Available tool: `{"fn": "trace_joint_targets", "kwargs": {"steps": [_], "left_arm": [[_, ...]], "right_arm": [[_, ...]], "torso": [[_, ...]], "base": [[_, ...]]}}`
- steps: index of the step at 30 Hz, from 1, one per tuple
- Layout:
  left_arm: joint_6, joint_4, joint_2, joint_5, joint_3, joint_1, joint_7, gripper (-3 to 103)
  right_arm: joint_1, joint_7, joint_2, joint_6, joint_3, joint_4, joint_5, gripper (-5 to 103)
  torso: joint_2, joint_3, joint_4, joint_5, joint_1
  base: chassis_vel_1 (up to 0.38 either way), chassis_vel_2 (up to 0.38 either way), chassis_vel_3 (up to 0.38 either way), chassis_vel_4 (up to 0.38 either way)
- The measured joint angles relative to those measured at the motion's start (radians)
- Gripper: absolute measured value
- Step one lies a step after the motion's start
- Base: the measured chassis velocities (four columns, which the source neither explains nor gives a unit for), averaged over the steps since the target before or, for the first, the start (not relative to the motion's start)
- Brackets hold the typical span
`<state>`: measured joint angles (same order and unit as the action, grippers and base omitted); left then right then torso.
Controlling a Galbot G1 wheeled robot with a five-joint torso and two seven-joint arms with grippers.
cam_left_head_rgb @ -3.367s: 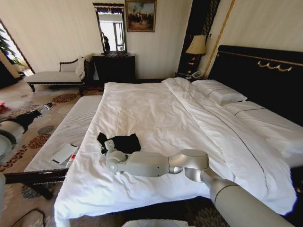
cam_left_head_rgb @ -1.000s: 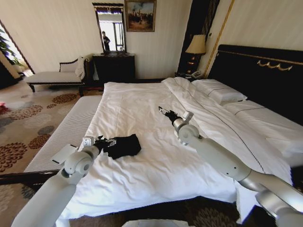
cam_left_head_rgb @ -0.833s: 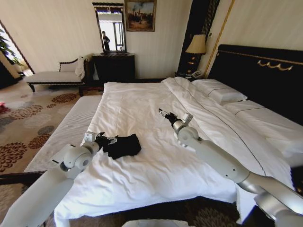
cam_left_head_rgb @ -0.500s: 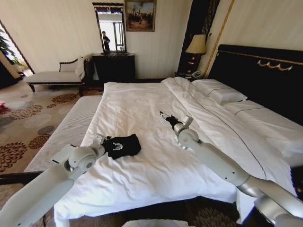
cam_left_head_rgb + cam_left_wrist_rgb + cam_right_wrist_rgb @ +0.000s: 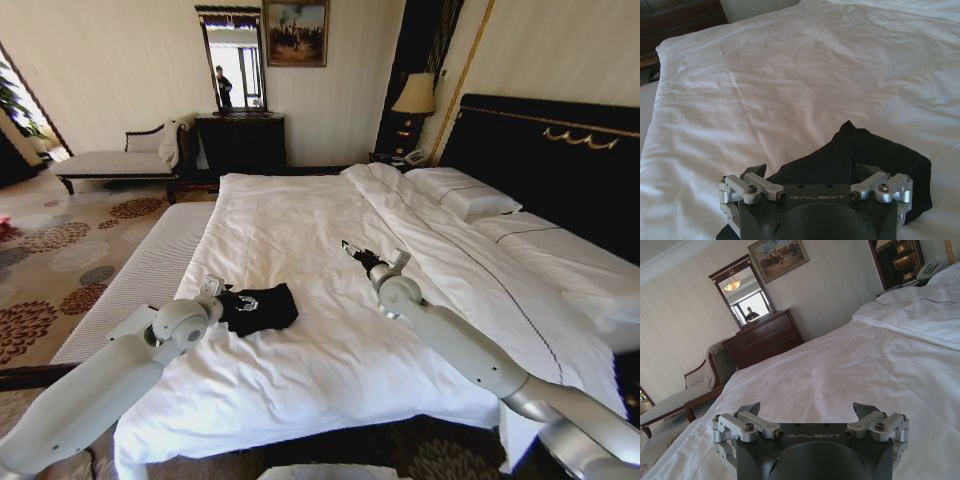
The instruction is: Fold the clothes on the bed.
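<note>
— Where does the black T-shirt (image 5: 258, 307) lie, and which arm is nearer to it?

— It sits bunched on the white duvet (image 5: 330, 290) near the foot of the bed (image 5: 560, 150), on the robot's left side. The left gripper (image 5: 228, 297) is right at its near-left edge; the right gripper (image 5: 353, 251) hovers well apart from it, out over the middle of the mattress toward the pillows (image 5: 462, 192).

— So the shirt is straight ahead of the left gripper?

— Yes. In the left wrist view the dark cloth (image 5: 855, 165) lies directly before the gripper (image 5: 815, 177) and slightly to one side, its long axis running roughly along the bed, toward the headboard.

— And the fingers?

— The left gripper's fingers stand spread apart, straddling the near edge of the cloth; whether a tip already touches fabric is hard to tell, since the gripper body hides the contact. The right gripper (image 5: 807, 412) is likewise spread wide, holding nothing, with bare duvet ahead of it.

— Which arm should take the shirt?

— Likely the left; the right would need to come back across the bed.
</note>
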<state>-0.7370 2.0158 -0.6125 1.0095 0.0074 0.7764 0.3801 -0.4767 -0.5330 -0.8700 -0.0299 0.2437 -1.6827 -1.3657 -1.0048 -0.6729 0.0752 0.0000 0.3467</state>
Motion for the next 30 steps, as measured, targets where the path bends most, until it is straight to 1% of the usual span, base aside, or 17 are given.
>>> {"fn": "trace_joint_targets", "kwargs": {"steps": [3,9,12,20,27,30], "left_arm": [[0.0,0.0,0.006,0.0,0.0,0.009,-0.001,100],[0.0,0.015,0.04,-0.005,-0.006,0.04,-0.002,100],[0.0,0.009,0.041,-0.011,-0.015,0.046,-0.006,100],[0.0,-0.027,-0.005,-0.017,-0.001,0.03,-0.008,100],[0.001,-0.024,-0.013,-0.023,0.015,0.028,-0.008,100],[0.001,-0.033,-0.018,-0.047,0.028,0.025,-0.015,100]], "right_arm": [[-0.004,0.0,0.0,0.0,-0.002,0.0,0.0,100],[-0.016,0.0,0.006,-0.002,-0.014,0.0,0.003,100],[-0.017,0.0,0.006,-0.002,-0.015,0.0,0.003,100],[-0.021,-0.006,0.009,-0.002,-0.016,-0.015,0.003,100],[-0.036,-0.01,0.019,-0.002,-0.03,-0.026,0.003,100],[-0.038,-0.01,0.02,-0.002,-0.034,-0.026,0.004,100]], "torso": [[0.0,0.0,0.0001,0.0,0.0],[0.0,0.0,0.0,0.0,0.0],[0.0,0.0,0.0,0.0,0.0],[0.0,0.0,0.0002,0.0,0.0],[0.0,0.0,0.0002,0.0,0.0],[0.0,0.0,0.0001,0.0001,0.0]], "base": [[0.0,0.0,0.0,0.0],[0.0,0.0,0.0,0.0],[0.0,0.0,0.0,0.0],[0.0,0.0,0.0,0.0],[0.0,0.0,0.0,0.0],[0.0,0.0,0.0,0.0]]}}
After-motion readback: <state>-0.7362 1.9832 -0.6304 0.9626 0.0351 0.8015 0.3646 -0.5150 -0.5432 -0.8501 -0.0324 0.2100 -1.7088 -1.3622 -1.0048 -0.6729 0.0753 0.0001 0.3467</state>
